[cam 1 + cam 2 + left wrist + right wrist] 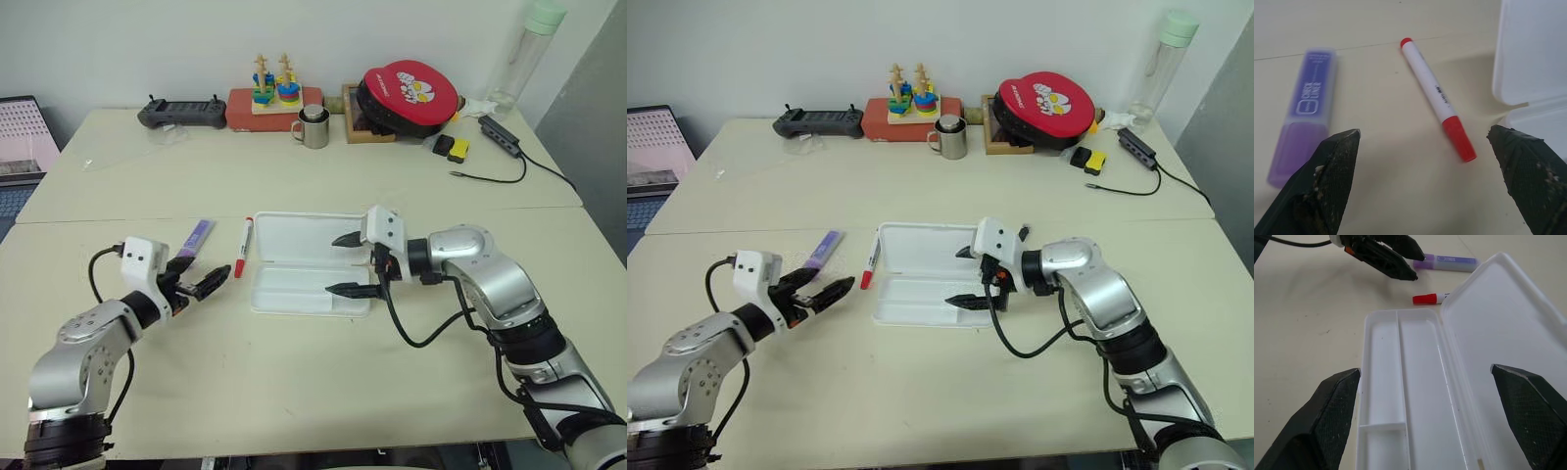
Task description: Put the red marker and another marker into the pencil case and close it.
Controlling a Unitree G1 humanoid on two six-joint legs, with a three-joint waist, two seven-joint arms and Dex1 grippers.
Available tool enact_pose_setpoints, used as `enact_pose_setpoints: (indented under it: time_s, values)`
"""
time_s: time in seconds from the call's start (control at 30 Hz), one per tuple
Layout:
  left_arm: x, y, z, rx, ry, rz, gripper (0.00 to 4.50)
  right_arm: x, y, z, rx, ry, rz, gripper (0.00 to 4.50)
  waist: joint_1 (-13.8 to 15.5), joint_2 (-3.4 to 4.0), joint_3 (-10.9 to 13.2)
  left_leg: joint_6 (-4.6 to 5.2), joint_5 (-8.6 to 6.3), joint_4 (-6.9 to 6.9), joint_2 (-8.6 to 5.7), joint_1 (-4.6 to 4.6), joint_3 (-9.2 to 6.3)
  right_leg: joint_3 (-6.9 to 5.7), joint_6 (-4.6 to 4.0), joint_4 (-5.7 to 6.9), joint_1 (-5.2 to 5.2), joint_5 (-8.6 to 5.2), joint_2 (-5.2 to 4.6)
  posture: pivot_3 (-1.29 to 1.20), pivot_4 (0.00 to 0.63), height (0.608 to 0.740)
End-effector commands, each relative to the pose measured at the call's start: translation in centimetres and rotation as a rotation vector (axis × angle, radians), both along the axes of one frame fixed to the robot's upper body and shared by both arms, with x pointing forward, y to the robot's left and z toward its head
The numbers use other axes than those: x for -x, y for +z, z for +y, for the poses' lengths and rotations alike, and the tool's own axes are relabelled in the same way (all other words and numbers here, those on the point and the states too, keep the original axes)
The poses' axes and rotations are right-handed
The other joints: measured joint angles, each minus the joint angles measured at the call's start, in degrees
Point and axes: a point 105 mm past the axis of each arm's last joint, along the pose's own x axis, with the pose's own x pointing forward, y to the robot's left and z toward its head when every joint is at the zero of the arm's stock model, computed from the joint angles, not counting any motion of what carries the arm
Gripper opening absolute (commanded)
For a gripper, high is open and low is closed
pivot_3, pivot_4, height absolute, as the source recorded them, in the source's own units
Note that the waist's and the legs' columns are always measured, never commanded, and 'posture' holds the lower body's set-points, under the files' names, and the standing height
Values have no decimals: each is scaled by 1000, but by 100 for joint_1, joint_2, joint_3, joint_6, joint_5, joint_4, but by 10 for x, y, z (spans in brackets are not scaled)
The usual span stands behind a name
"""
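Your pencil case (294, 257) lies open on the desk (294, 392), lid flat on the far side and the shallow tray nearer you, its compartments bare. The red marker (242, 247) lies on the desk just beside the case's left edge, apart from it, red cap toward you. The purple marker (196, 238) lies a little further left, near the red one but not touching it.

Your left end effector (201, 279) hovers low over the desk on the near side of the two markers, fingers spread and holding nothing; in the left wrist view the red marker (1437, 104) lies between and beyond its fingertips, and the purple marker beyond the left one, outside the gap.

Your right end effector (345, 264) sits above the right part of the open case, pointing left across it, fingers spread wide and gripping nothing. Whether its lower finger touches the tray rim you cannot quite tell from the head views.

At the back of the desk stand a metal mug (313, 127), a toy stacker (272, 90) and a red pad (409, 93).
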Motion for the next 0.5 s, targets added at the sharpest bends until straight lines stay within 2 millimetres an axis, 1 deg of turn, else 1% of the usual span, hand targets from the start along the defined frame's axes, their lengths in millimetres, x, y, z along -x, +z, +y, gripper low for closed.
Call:
enact_pose_setpoints:
  time_s: [0.03, 0.1, 0.17, 0.3, 0.5]
  values:
    - [-5, 5, -8, -14, -17, -19, 4500, 3, 26, 4, -57, 11, -74, 4473, -5, 0, 0, 0, 0, 0, 0, 0, 1, 0, 0, 0, 0, 0, 0, 0, 150, 740]
    - [-7, -5, -10, -66, -23, 11, 4500, 2, 30, 4, -74, 5, -75, 4473, -7, 0, 0, 0, 0, 0, 1, 0, 0, 0, 0, 1, -1, 0, 0, 0, 150, 740]
    - [-10, -13, -9, -112, -11, 31, 4500, 1, 36, 4, -93, -1, -77, 4473, -7, 1, -1, 0, 0, 0, 0, 1, 1, 0, 0, 2, -1, 0, 0, 0, 150, 740]
    - [-17, -13, 0, -126, 35, 26, 4500, 1, 48, 4, -142, -10, -83, 4473, -6, 0, -1, 0, 0, 0, 0, 1, 0, -2, 0, 3, -2, 0, 0, 0, 150, 740]
    - [-21, -18, -3, -126, 30, 33, 4500, 0, 55, 3, -160, -19, -91, 4473, -4, -3, -3, 0, 0, 1, -1, 1, 1, -2, 1, 4, -2, 2, 0, 0, 150, 740]
